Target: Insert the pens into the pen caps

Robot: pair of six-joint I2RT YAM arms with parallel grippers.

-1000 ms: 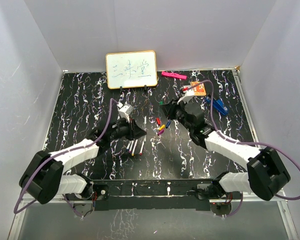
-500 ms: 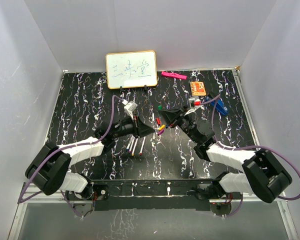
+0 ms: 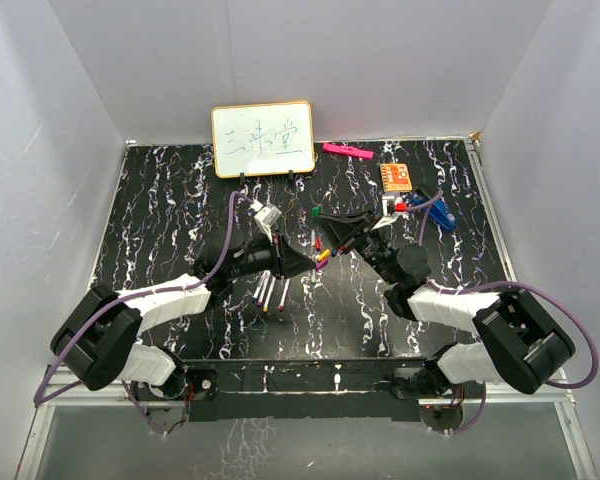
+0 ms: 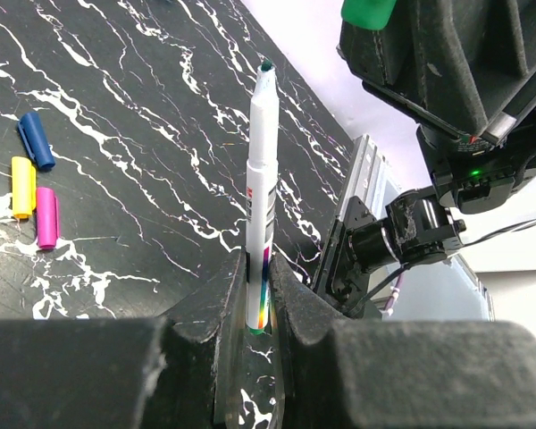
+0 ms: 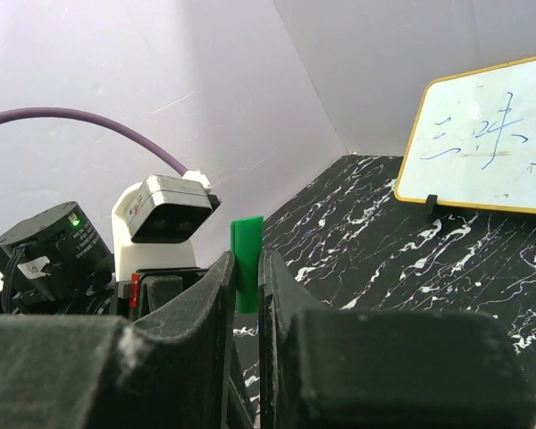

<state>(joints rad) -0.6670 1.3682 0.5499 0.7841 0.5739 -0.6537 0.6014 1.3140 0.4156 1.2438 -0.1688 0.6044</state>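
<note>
Your left gripper (image 4: 259, 299) is clamped tight on the lower barrel of a white pen (image 4: 261, 170). The pen's dark green tip points away from the fingers. Your right gripper (image 5: 246, 273) is pinched closed on a green cap (image 5: 247, 250), close to the pen's tip but not touching it. Blue, yellow and pink loose caps (image 4: 21, 186) lie on the black marbled table (image 3: 170, 200), with spare pens (image 3: 270, 292) nearby.

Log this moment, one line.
left gripper: shut on pen | right gripper: shut on green cap | pen and cap apart, not joined
</note>
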